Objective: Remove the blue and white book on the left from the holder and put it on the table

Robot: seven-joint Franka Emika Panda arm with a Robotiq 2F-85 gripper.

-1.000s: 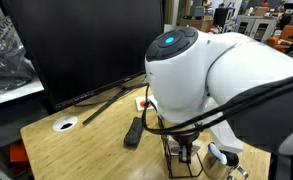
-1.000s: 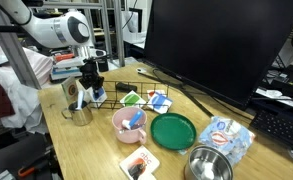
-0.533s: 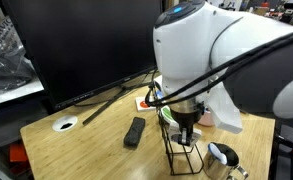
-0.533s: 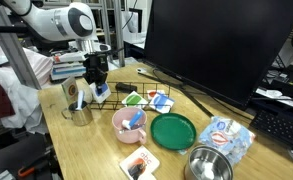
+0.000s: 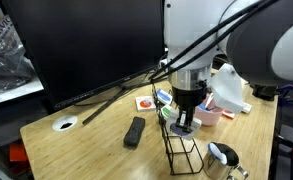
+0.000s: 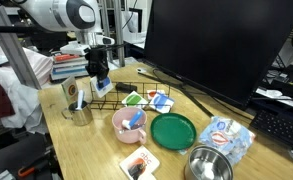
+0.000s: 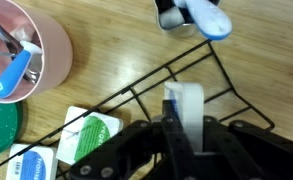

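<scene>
The pincer pinches the blue and white book upright, over the holder.

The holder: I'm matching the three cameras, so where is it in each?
In an exterior view: the holder sits bottom centre-right, under the claw.
In an exterior view: left of centre, behind the pink bowl.
Wrist view: its wires cross the middle.
Shared landmark: the claw, shut on the blue and white book.

White, rounded arm shells fill the upper right, black cables draped across; gripper seemingly matte black.
</scene>
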